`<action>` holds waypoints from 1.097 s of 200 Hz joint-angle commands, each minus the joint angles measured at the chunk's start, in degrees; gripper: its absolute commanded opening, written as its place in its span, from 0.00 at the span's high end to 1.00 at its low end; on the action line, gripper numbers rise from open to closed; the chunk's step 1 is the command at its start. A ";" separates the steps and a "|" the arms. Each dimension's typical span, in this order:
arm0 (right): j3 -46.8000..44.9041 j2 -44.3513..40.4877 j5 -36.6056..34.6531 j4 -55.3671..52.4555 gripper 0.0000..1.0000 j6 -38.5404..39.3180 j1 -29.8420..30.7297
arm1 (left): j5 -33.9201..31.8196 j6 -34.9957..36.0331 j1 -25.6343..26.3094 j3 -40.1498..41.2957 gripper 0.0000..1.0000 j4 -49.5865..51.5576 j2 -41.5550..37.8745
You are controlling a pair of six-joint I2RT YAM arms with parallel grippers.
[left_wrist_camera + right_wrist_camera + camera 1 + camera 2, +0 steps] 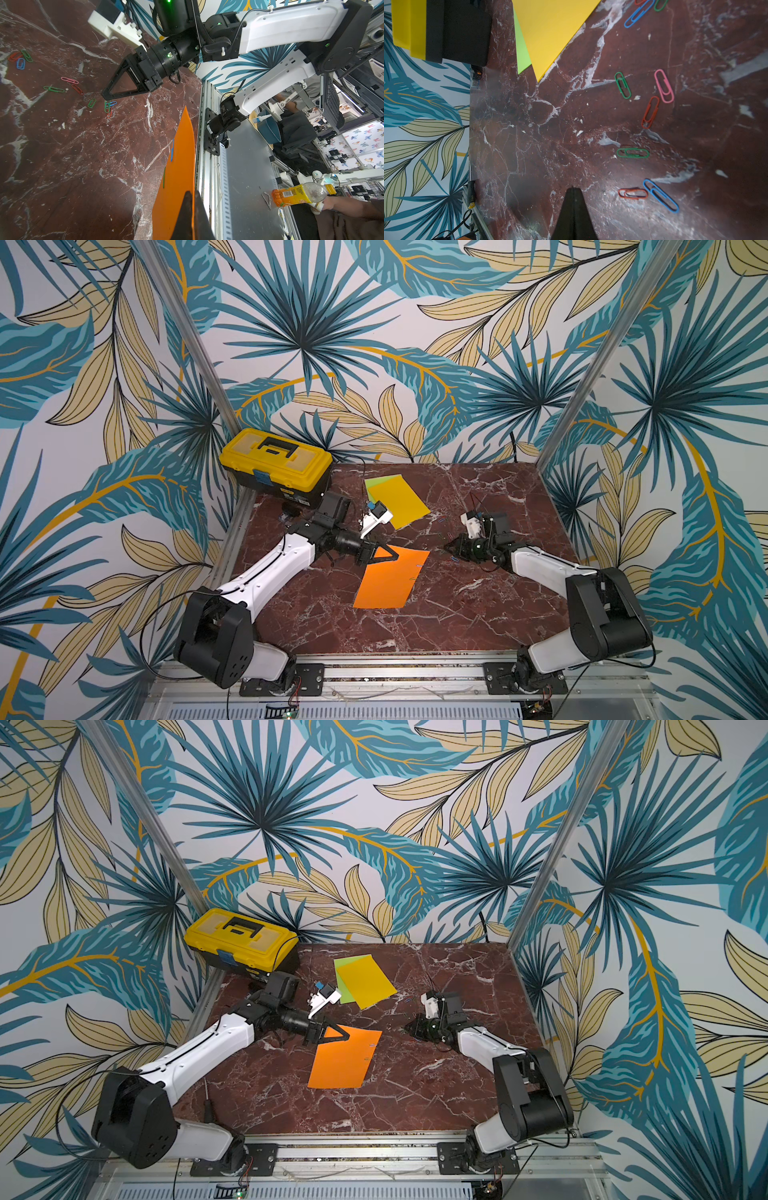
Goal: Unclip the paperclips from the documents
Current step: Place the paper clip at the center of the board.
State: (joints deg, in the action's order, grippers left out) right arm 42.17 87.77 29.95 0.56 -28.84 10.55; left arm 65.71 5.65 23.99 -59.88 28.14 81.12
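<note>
Left gripper (192, 196) jaws clamped on orange sheet (178, 166) corner, near table (478, 614) centre; blue clip (172, 152), green clip (164, 177) still attached. Right gripper (572, 193) jaws together on another green clip. Loose paperclips (663, 86) beside it; yellow sheet (550, 31), lime sheet (522, 52) toward far edge look cleared.

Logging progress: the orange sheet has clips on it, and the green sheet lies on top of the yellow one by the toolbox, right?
Not quite. The yellow sheet lies on top of the green sheet, as both top views show. The rest stands: the orange sheet carries clips.
</note>
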 commanded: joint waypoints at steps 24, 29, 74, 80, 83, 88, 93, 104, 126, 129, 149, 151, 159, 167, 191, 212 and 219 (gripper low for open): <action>-1.24 3.14 -1.83 2.96 1.00 -2.70 -0.17 | 0.10 0.86 0.32 0.55 1.00 0.20 -0.29; -1.38 3.35 -2.32 3.02 1.00 -2.93 -0.17 | 0.07 0.86 0.34 0.62 1.00 0.22 -0.32; -1.13 5.37 -4.85 2.26 1.00 -3.87 -0.17 | 0.03 0.88 0.32 0.58 1.00 0.24 -0.26; -1.15 5.60 -5.03 2.25 1.00 -4.00 -0.17 | 0.01 0.88 0.29 0.55 1.00 0.23 -0.19; -1.17 5.70 -5.12 2.20 1.00 -4.03 -0.17 | 0.03 0.90 0.35 0.55 1.00 0.25 -0.22; -1.18 5.90 -5.21 2.20 1.00 -4.07 -0.17 | 0.02 0.88 0.34 0.55 1.00 0.25 -0.26; -1.13 6.08 -5.30 2.11 1.00 -4.12 -0.17 | 0.03 0.87 0.27 0.55 1.00 0.22 -0.21; -1.03 6.48 -5.52 1.87 1.00 -4.21 -0.17 | 0.03 0.86 0.35 0.55 1.00 0.23 -0.22; -0.72 7.36 -6.00 1.40 1.00 -4.20 -0.13 | -0.06 0.86 0.34 0.60 1.00 0.20 -0.18; -0.69 7.49 -6.04 1.33 1.00 -4.21 -0.18 | -0.06 0.87 0.32 0.56 1.00 0.21 -0.16; -0.51 8.11 -6.31 1.12 1.00 -4.36 -0.17 | -0.06 0.90 0.29 0.55 1.00 0.20 -0.17; -0.51 8.16 -6.36 1.11 1.00 -4.40 -0.17 | -0.06 0.87 0.34 0.55 1.00 0.21 -0.17; -0.52 8.25 -6.44 1.18 1.00 -4.38 -0.17 | -0.06 0.92 0.28 0.56 1.00 0.23 -0.17; -0.44 8.30 -6.49 1.01 1.00 -4.34 -0.15 | -0.15 0.93 0.32 0.55 1.00 0.25 -0.16; -0.19 8.47 -6.59 0.35 0.94 -3.90 -0.16 | -0.15 0.88 0.34 0.56 1.00 0.21 -0.16; 0.08 8.48 -6.60 -0.34 0.88 -3.58 -0.17 | -0.15 0.85 0.29 0.48 1.00 0.25 -0.16; 0.07 8.39 -6.74 -0.51 0.86 -3.48 -0.17 | -0.15 0.87 0.34 0.49 1.00 0.20 -0.10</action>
State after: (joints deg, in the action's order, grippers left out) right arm 41.91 95.33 24.38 2.24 -32.58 10.52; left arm 65.58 5.72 23.99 -59.88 28.14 81.12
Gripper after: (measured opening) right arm 0.117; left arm 0.047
